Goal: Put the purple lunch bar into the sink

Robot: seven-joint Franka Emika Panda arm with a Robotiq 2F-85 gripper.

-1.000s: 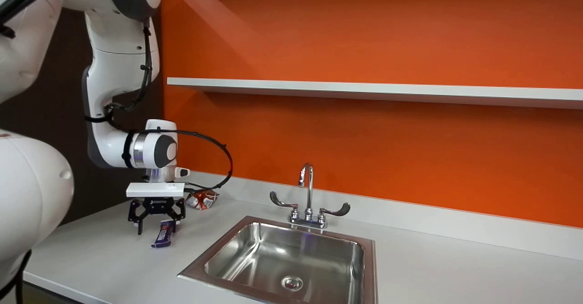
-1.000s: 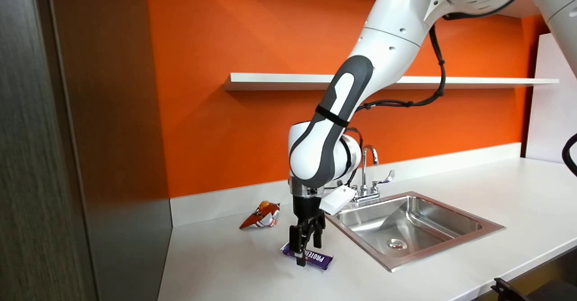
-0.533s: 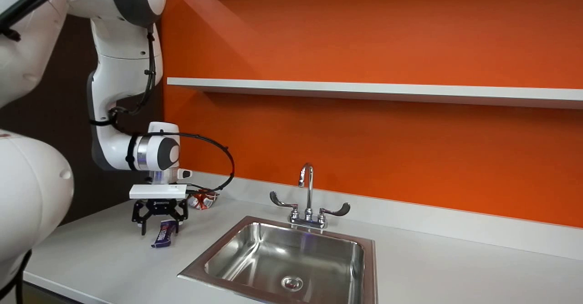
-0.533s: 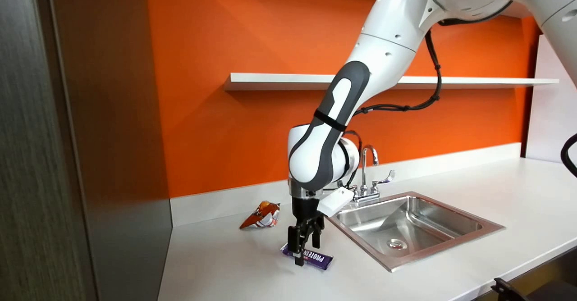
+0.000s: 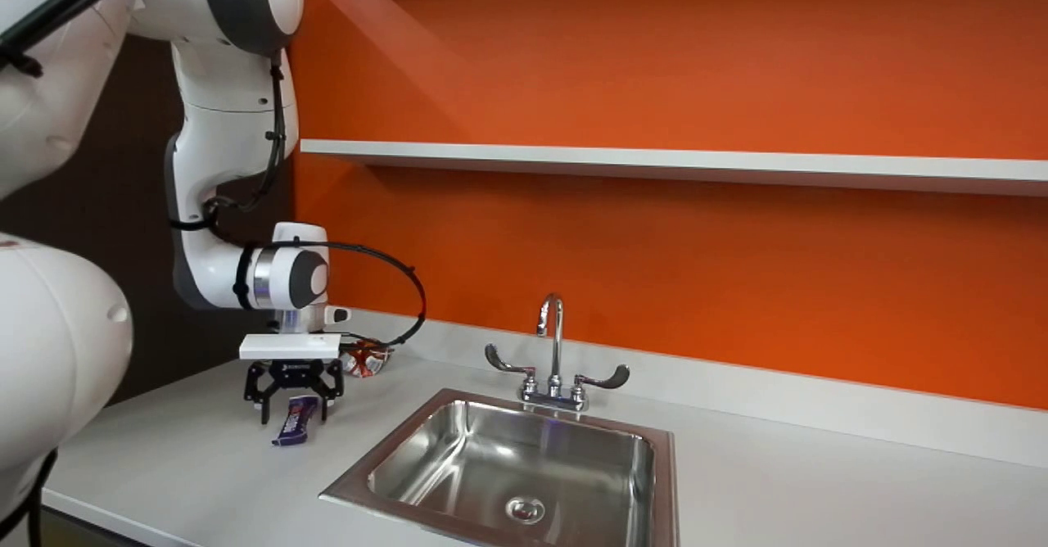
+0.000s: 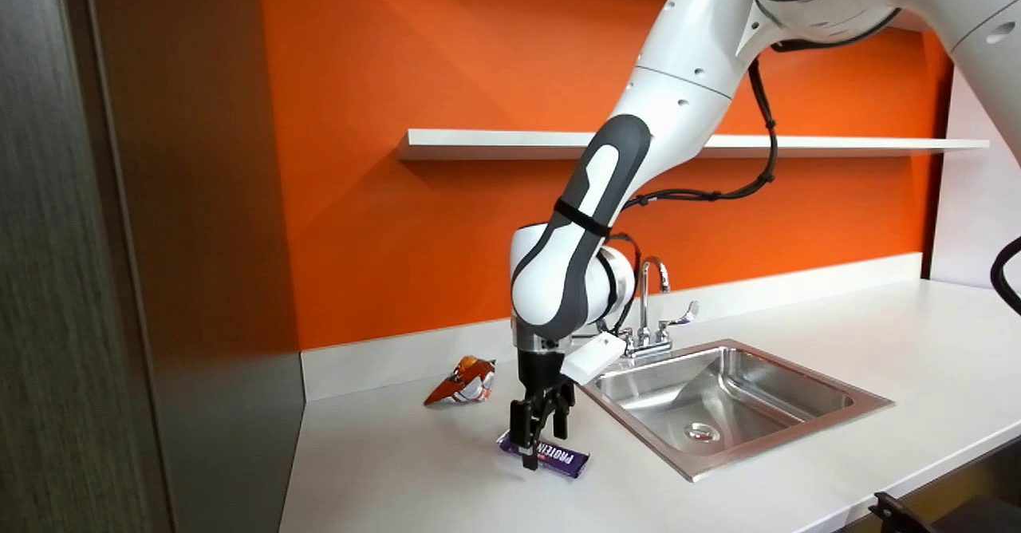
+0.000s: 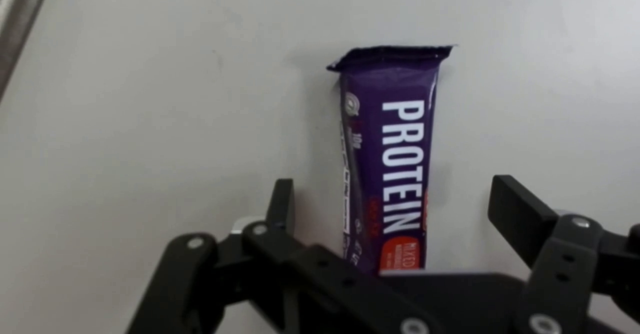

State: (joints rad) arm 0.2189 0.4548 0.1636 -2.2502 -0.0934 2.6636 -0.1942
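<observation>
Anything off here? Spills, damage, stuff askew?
Nothing stands out. The purple lunch bar lies on the counter with no tear showing, though the gripper hides one end in the wrist view. The orange packet further back looks rumpled, which seems normal. No spill shows; the sink looks undamaged.

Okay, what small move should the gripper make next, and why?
Probably close the gripper on the purple lunch bar: in the wrist view, the open fingers stand apart from it on either side, though their height is hard to judge.

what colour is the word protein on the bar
White lettering on the purple bar; clearest in the wrist view.
</observation>
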